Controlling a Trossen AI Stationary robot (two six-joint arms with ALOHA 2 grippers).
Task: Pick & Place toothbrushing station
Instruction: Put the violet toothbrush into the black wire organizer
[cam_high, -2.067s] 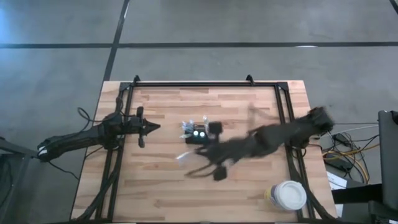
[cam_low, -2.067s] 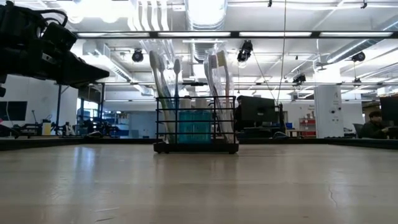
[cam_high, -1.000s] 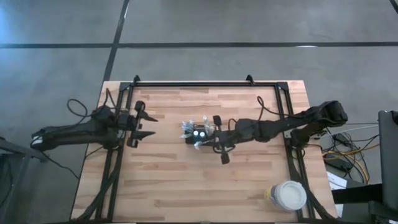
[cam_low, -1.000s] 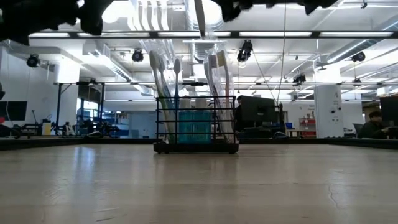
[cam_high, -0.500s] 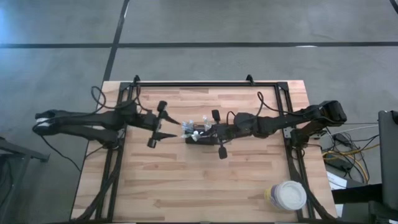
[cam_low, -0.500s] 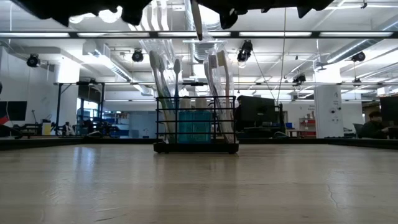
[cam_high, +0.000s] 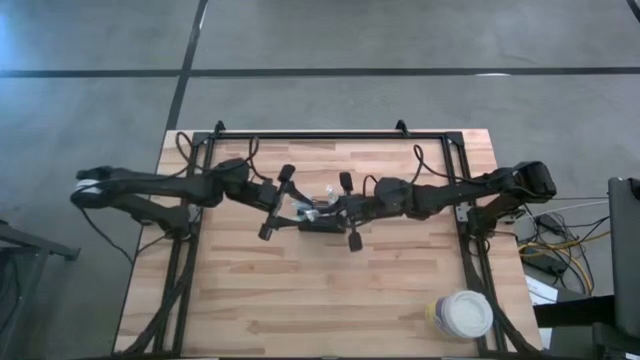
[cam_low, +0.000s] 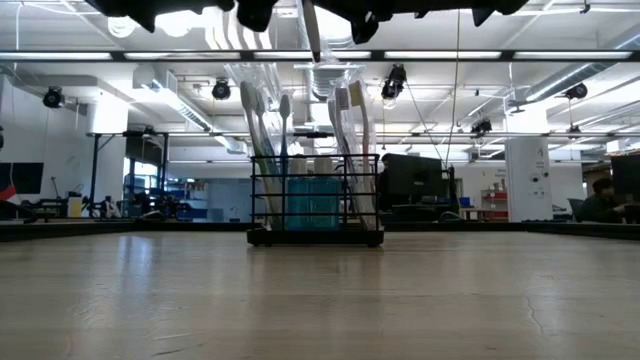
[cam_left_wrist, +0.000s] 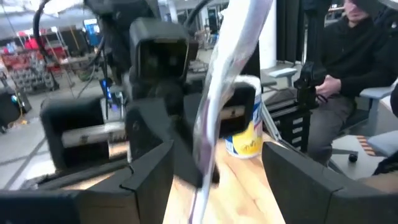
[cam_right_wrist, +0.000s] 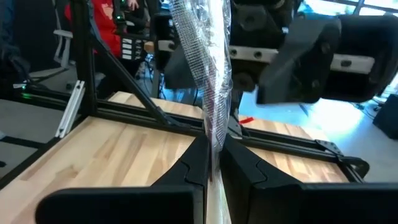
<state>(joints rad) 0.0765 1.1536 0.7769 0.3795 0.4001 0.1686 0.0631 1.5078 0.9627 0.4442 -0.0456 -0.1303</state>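
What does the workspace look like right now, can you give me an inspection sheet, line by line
Surface: wooden table, bare around the middle.
Job's things: black wire-mesh caddy upright mid-table, toothbrushes standing in it.
Clutter: white-lidded tub near the table's right front corner.
Grippers: right gripper shut on a plastic-wrapped toothbrush above the caddy; left gripper open around the same wrapped toothbrush, facing the right one.
Cables: loops along both arms; a bundle on the floor right of the table.
Surroundings: a seated person beyond the table.

One caddy (cam_low: 315, 205), one white-lidded tub (cam_high: 462, 315), two arms.
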